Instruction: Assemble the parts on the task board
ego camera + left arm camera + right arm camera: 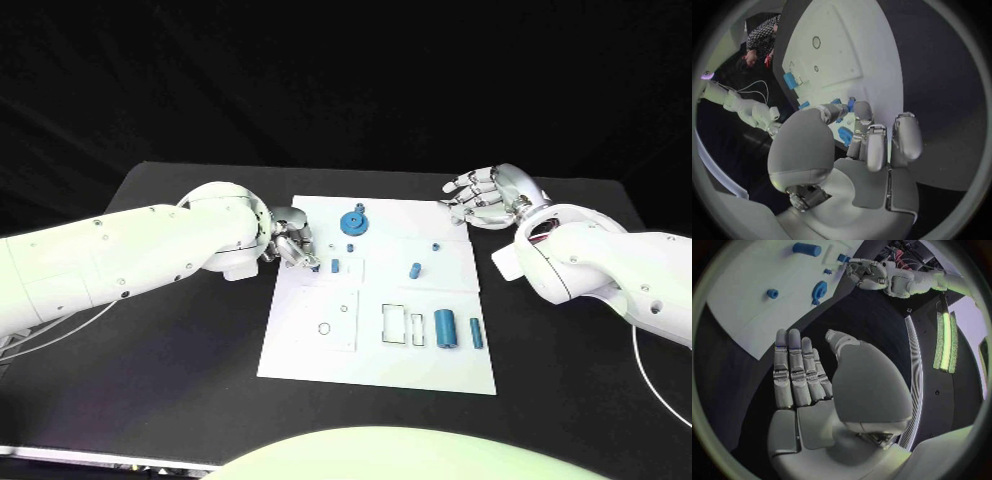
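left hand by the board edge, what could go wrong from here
1. The left hand sits at the white board's edge with its fingers gripping a small blue piece; a slightly off placement could leave it out of position.
2. Pressing on that edge might shift the board and disturb the loose blue cylinder.

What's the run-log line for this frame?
left hand: at white task board left edge, by small blue parts | right hand: open, off board's far right corner
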Available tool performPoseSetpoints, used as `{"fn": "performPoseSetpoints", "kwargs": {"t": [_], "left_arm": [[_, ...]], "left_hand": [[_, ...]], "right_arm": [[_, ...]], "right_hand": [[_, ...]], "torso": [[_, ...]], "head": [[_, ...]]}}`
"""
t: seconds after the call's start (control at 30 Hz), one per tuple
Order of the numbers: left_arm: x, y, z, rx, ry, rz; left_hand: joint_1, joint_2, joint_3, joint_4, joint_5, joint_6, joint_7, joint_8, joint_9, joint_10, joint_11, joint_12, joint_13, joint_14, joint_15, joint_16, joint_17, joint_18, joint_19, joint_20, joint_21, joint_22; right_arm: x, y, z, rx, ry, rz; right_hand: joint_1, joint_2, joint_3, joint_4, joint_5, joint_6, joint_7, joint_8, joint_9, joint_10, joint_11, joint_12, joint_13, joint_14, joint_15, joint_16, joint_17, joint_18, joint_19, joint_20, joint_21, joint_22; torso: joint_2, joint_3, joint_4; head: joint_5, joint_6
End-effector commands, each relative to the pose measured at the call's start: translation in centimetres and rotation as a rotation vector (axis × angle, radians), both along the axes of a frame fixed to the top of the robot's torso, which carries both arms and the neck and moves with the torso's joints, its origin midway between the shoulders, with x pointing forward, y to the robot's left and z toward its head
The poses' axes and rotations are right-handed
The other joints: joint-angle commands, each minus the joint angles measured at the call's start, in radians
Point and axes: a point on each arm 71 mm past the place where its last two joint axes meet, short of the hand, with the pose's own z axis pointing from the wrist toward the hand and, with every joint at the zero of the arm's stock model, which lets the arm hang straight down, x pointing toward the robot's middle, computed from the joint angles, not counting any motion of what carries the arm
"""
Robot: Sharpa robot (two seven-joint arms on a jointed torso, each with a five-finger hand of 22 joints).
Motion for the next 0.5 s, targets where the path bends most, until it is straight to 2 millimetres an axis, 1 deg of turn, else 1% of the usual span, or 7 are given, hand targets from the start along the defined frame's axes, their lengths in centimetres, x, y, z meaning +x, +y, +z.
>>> {"fn": "performPoseSetpoints", "kwargs": {"t": [0.03,0.1,0.17,0.23,0.43,0.5], "left_arm": [[-0.23,-0.24,-0.36,-0.022,0.030,-0.007],[-0.25,-0.25,-0.35,-0.029,0.033,-0.005],[-0.23,-0.24,-0.35,-0.034,0.037,-0.004],[-0.19,-0.21,-0.36,-0.041,0.048,-0.001],[-0.10,-0.16,-0.42,-0.049,0.073,-0.002],[-0.05,-0.12,-0.40,-0.054,0.078,0.000]], "left_hand": [[0.006,0.003,0.202,-0.207,0.002,0.006,0.000,-0.005,0.000,0.011,-0.005,0.005,0.001,0.088,-0.007,0.006,0.212,-0.008,0.006,0.000,0.004,0.001],[0.006,0.002,0.202,-0.207,0.002,0.007,0.000,-0.005,0.000,0.011,-0.005,0.005,0.001,0.088,-0.007,0.006,0.212,-0.008,0.006,0.000,0.004,0.001],[0.006,0.002,0.203,-0.208,0.004,0.007,0.000,-0.005,0.000,0.011,-0.006,0.006,0.001,0.088,-0.007,0.005,0.212,-0.008,0.005,0.000,0.004,0.001],[0.006,0.002,0.203,-0.208,0.004,0.007,0.000,-0.005,0.000,0.011,-0.006,0.006,0.001,0.088,-0.007,0.005,0.212,-0.008,0.005,0.000,0.004,0.001],[0.006,0.001,0.203,-0.209,0.005,0.008,0.000,-0.006,-0.001,0.012,-0.006,0.005,0.000,0.088,-0.008,0.006,0.212,-0.007,0.004,0.000,0.003,-0.001],[0.006,0.001,0.203,-0.210,0.005,0.008,0.000,-0.006,-0.001,0.011,-0.006,0.003,-0.003,0.088,-0.008,0.005,0.210,-0.008,0.005,0.000,0.004,0.000]], "right_arm": [[-0.04,0.07,-0.03,0.001,-0.003,0.015],[-0.06,0.04,-0.06,0.000,-0.002,0.015],[-0.07,0.01,-0.10,0.000,-0.001,0.015],[-0.06,-0.02,-0.14,-0.001,0.001,0.014],[-0.06,-0.08,-0.24,-0.002,0.004,0.013],[-0.05,-0.09,-0.26,-0.002,0.005,0.013]], "right_hand": [[0.006,0.004,0.001,-0.008,-0.006,-0.006,0.025,0.004,-0.001,-0.003,0.005,-0.005,-0.001,-0.004,0.001,-0.004,-0.002,0.005,-0.007,0.000,-0.002,-0.001],[0.006,0.004,0.001,-0.008,-0.006,-0.006,0.025,0.004,-0.001,-0.003,0.005,-0.005,-0.001,-0.004,0.001,-0.004,-0.002,0.005,-0.007,0.000,-0.002,-0.001],[0.006,0.004,0.001,-0.008,-0.006,-0.006,0.025,0.005,-0.001,-0.003,0.006,-0.005,-0.002,-0.004,0.001,-0.005,-0.002,0.005,-0.007,0.000,-0.002,-0.002],[0.006,0.004,0.001,-0.008,-0.006,-0.006,0.025,0.005,-0.001,-0.003,0.006,-0.005,-0.002,-0.004,0.001,-0.005,-0.002,0.005,-0.008,0.000,-0.002,-0.002],[0.006,0.004,0.001,-0.008,-0.006,-0.006,0.025,0.005,-0.001,-0.004,0.006,-0.005,-0.003,-0.004,0.001,-0.005,-0.002,0.005,-0.008,0.000,-0.002,-0.003],[0.006,0.004,0.001,-0.008,-0.006,-0.006,0.025,0.005,-0.001,-0.004,0.006,-0.005,-0.003,-0.004,0.001,-0.005,-0.002,0.005,-0.008,0.000,-0.002,-0.003]], "torso": [[0.000,-0.0002,0.0000],[0.001,-0.0014,-0.0006],[0.002,-0.0016,-0.0010],[0.001,-0.0006,-0.0010],[0.002,0.0000,-0.0012],[0.001,-0.0005,-0.0008]], "head": [[-0.001,0.001],[-0.001,0.002],[-0.002,0.002],[-0.003,-0.001],[-0.004,-0.002],[-0.005,-0.002]]}}
